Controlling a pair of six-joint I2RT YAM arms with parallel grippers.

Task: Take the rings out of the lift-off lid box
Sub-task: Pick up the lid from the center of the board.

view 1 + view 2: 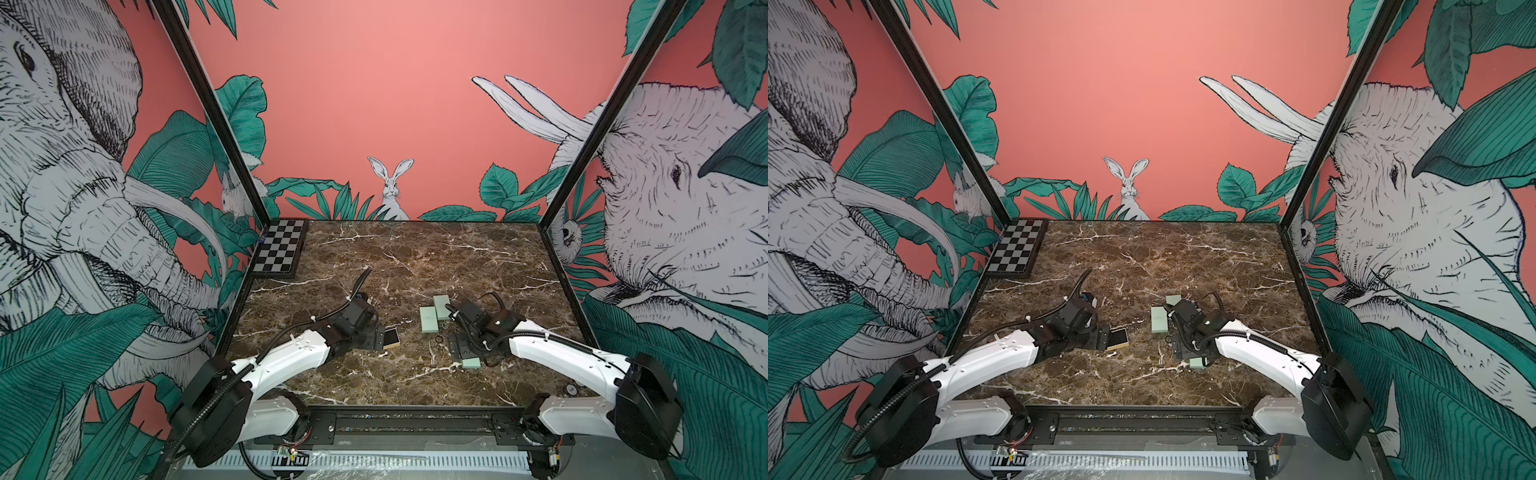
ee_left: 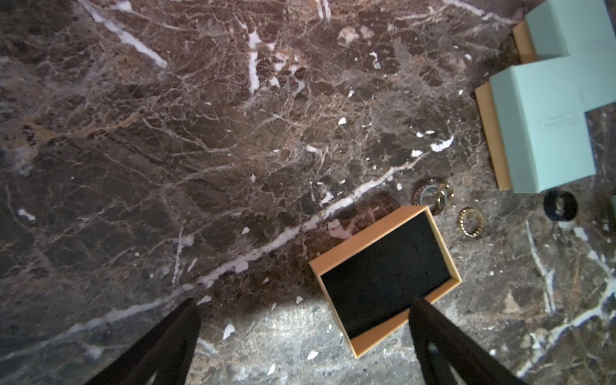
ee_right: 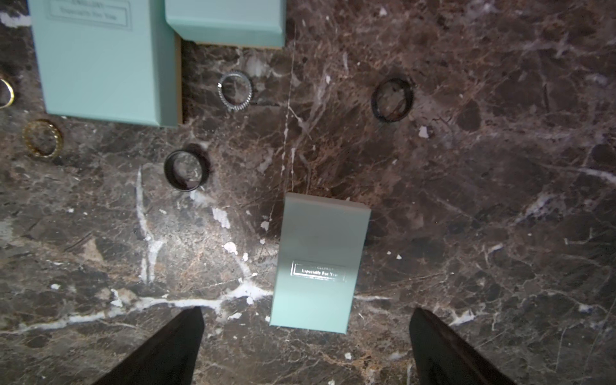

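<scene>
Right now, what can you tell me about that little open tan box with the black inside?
The open box is a lidless, shallow, tan cardboard-looking tray with black, felt-like lining, and looks empty. It sits flat on the marble table, skewed, just ahead of the open left pincer. Several rings lie just beyond one corner.

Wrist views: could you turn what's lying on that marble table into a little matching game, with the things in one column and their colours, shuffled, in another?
Things:
1. open box
2. lid
3. beaded ring
4. wide ring

Colours:
A. black
B. mint green
C. gold
D. tan walls, black lining

Pairs: 1-D, 2-B, 3-C, 4-A
</scene>
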